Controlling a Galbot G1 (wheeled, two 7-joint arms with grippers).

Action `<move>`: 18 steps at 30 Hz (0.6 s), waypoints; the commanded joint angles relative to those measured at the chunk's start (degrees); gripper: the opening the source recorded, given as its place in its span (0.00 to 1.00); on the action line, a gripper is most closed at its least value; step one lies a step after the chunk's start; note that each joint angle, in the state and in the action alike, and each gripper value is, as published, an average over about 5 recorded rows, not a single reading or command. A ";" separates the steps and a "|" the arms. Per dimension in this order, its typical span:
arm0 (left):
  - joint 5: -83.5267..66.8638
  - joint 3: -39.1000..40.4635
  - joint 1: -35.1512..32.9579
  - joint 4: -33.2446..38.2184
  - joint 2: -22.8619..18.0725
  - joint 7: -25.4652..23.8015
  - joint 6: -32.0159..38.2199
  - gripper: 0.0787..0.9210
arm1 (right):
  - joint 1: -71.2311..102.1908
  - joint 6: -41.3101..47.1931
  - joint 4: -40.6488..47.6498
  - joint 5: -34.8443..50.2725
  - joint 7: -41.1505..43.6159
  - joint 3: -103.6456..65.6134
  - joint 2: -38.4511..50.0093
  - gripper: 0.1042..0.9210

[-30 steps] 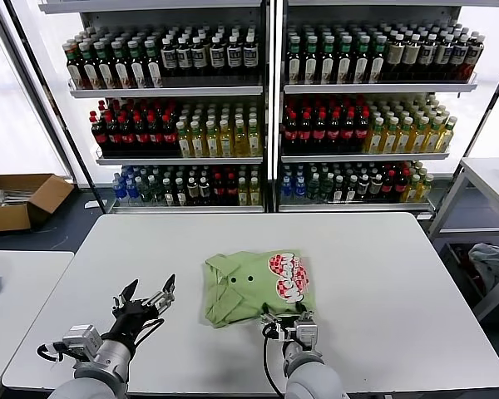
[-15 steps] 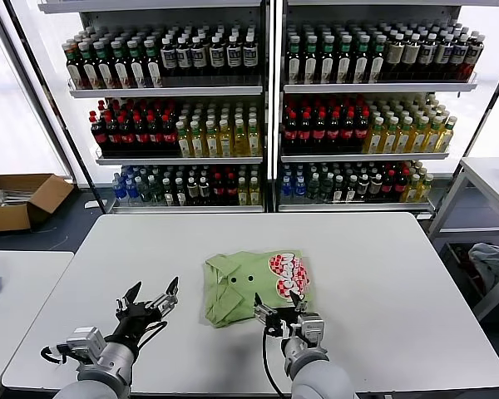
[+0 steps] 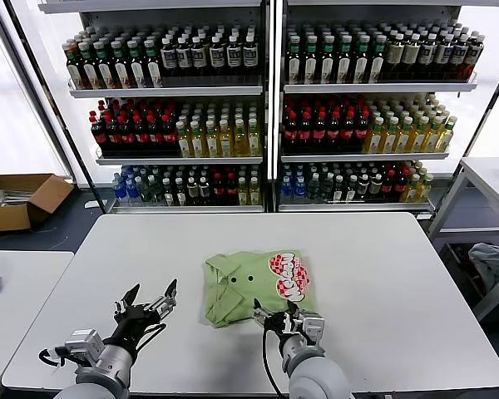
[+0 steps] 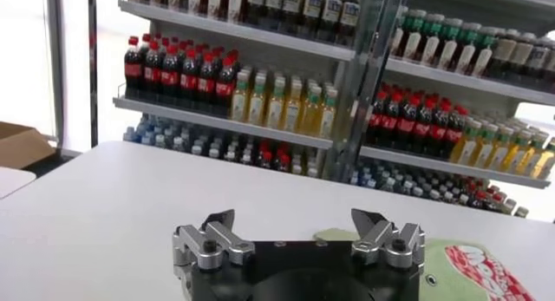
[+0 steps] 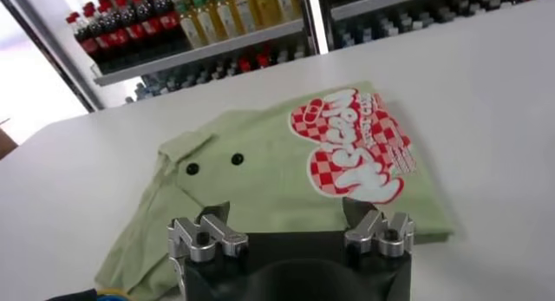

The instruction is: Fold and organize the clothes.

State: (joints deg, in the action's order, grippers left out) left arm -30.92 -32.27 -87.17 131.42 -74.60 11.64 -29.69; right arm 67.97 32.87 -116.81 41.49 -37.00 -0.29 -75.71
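Bright, even light is filling every view, and strong daylight is washing out the window area at the left of the head view. The white table (image 3: 382, 274) is reflecting a soft sheen, with only faint shadows lying under the shirt (image 3: 258, 287). In the left wrist view the far bottles (image 4: 260, 94) are looking slightly soft. Shelf uprights are bowing a little toward the head view's edges.

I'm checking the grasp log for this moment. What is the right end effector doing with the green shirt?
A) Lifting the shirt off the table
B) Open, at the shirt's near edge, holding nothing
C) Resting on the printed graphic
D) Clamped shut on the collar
B: the right end effector has its fingers spread at the near edge of the folded green shirt, which lies flat on the white table, ungripped.
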 commanded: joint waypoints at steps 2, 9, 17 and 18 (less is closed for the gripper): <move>-0.08 -0.19 0.24 -0.20 0.18 -0.01 -0.05 0.88 | 0.15 0.21 2.17 4.88 -1.62 -0.68 -0.70 0.88; -0.30 -0.62 0.26 -0.09 0.16 -0.02 -0.03 0.88 | 0.06 -0.12 -1.24 9.24 -1.07 -3.19 -0.43 0.88; 0.37 -0.74 0.24 0.89 -0.55 -0.05 0.94 0.88 | -0.66 0.12 -13.88 4.86 2.85 -11.80 2.70 0.88; 0.69 -0.66 0.26 1.06 -0.79 -0.08 1.36 0.88 | -0.46 0.06 -14.16 1.63 3.99 -13.08 3.39 0.88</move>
State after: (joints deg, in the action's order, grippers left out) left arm -31.13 -33.15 -86.95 131.89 -74.80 11.63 -29.55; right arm 67.71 33.06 -120.69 48.96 -37.37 -4.63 -75.12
